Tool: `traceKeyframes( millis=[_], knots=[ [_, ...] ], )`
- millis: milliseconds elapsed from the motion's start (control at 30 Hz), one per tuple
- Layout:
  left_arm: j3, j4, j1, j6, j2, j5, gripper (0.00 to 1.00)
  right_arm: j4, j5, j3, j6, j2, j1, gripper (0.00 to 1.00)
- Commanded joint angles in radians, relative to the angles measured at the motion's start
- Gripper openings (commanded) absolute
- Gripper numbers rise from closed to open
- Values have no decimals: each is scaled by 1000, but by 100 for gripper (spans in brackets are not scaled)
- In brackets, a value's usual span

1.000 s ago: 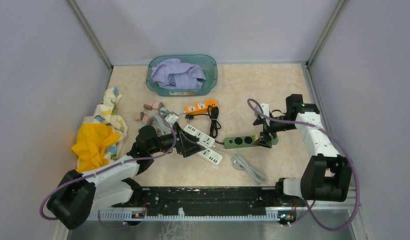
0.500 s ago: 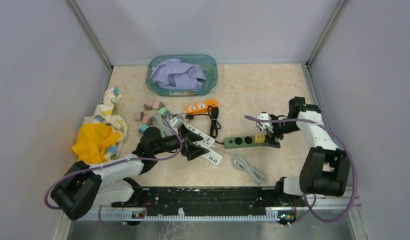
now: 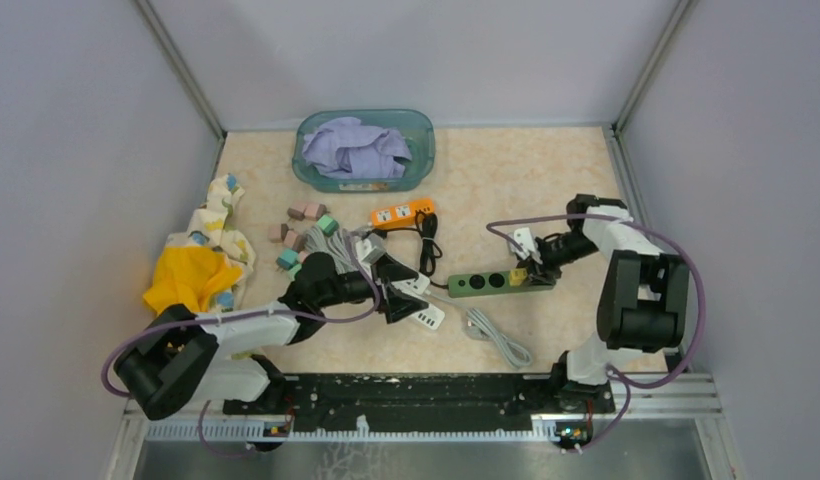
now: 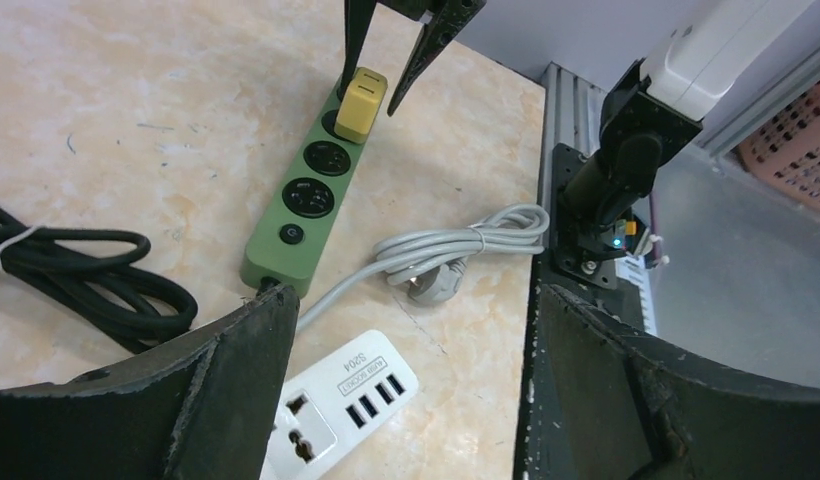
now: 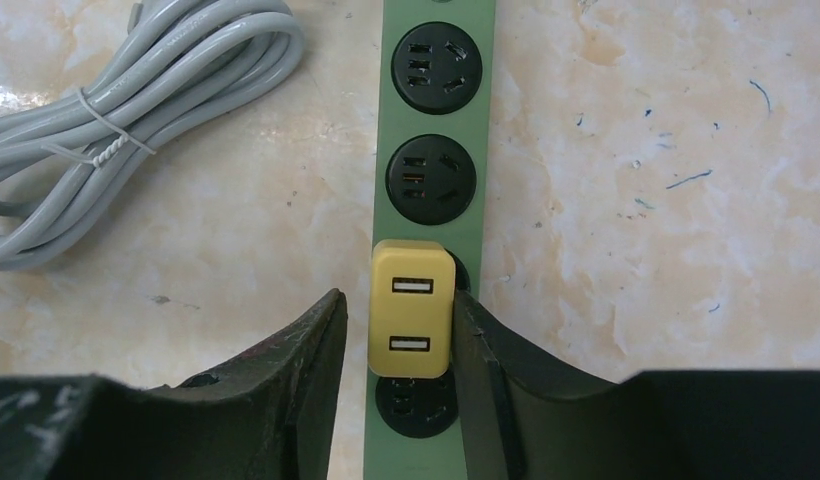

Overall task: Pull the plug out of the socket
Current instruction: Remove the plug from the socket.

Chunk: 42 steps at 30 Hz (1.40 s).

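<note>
Our right gripper stands narrow astride the plug, which sits in the strip directly between its fingers. One finger touches the plug's side and the other shows a sliver of gap, so nothing is clamped yet. We should squeeze square on the plug's flat sides, then pull straight out along the pins without rocking, or the light strip may lift too. Our left gripper, wide and empty, hangs short of the strip; pinning its near end would help.

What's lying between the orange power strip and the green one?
A bundled black cord lies between the orange power strip and the green power strip, clearest in the top external view.
</note>
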Motion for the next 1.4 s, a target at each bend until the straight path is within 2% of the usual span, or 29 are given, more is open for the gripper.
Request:
traceKeyframes(
  millis=[0, 100, 200, 300, 533, 667, 833, 1033, 1233, 1300, 1367],
  knots=[
    [77, 22, -48, 159, 59, -20, 94, 11, -3, 10, 3, -26, 32, 42],
    [133, -24, -85, 278, 123, -29, 92, 19, 1, -9, 3, -47, 44, 37],
    [206, -93, -120, 417, 208, -42, 92, 21, -1, -27, -5, -73, 47, 24],
    [310, -159, -147, 518, 314, -55, 92, 16, -9, -42, -20, -94, 54, 16],
    [522, -212, -181, 604, 559, -70, 91, -13, -31, -33, -46, -97, 66, 4],
    [624, -262, -188, 643, 654, -64, 87, -80, -56, 9, -75, -52, 65, 0],
    [709, -305, -199, 652, 751, -64, 80, -96, -58, 18, -80, -28, 65, 0],
    [784, -355, -219, 672, 828, -100, 79, -97, -60, 19, -80, -21, 65, 0],
    [842, -427, -221, 696, 882, -131, 69, -101, -63, 17, -82, -21, 65, 0],
    [844, -439, -222, 702, 886, -133, 59, -102, -68, 17, -82, -21, 65, 0],
    [844, -452, -221, 702, 887, -130, 44, -103, -77, 17, -81, -21, 64, 0]
  ],
)
